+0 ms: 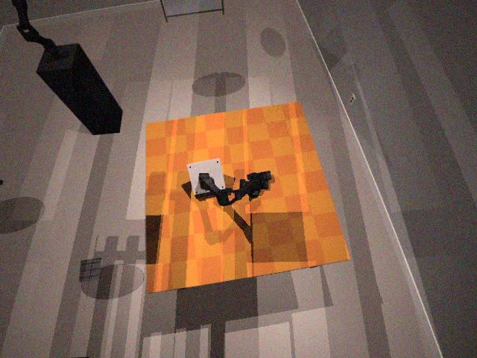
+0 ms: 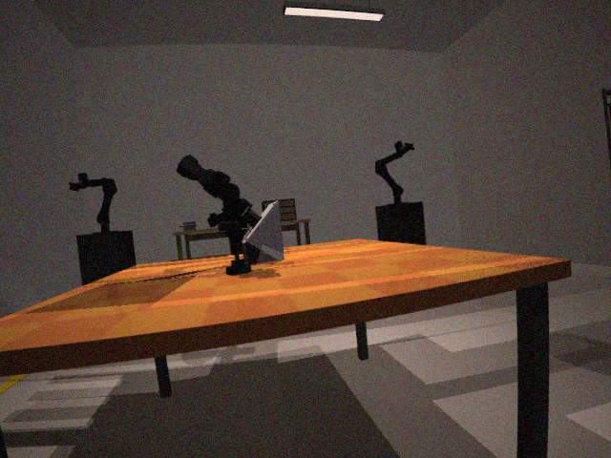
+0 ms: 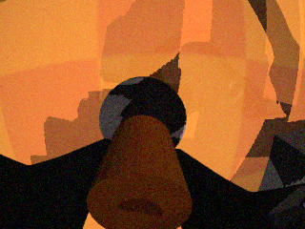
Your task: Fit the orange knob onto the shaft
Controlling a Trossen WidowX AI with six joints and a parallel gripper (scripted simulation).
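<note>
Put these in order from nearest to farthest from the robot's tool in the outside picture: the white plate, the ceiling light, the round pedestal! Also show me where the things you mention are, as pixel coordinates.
From the tool (image 2: 238, 256):
1. Pedestal (image 2: 238, 268) (image 3: 111, 116): right under the tool.
2. Plate (image 2: 271, 234) (image 1: 206, 169): beside it, toward the picture's right.
3. Light (image 2: 333, 13): way up at the top.
</note>
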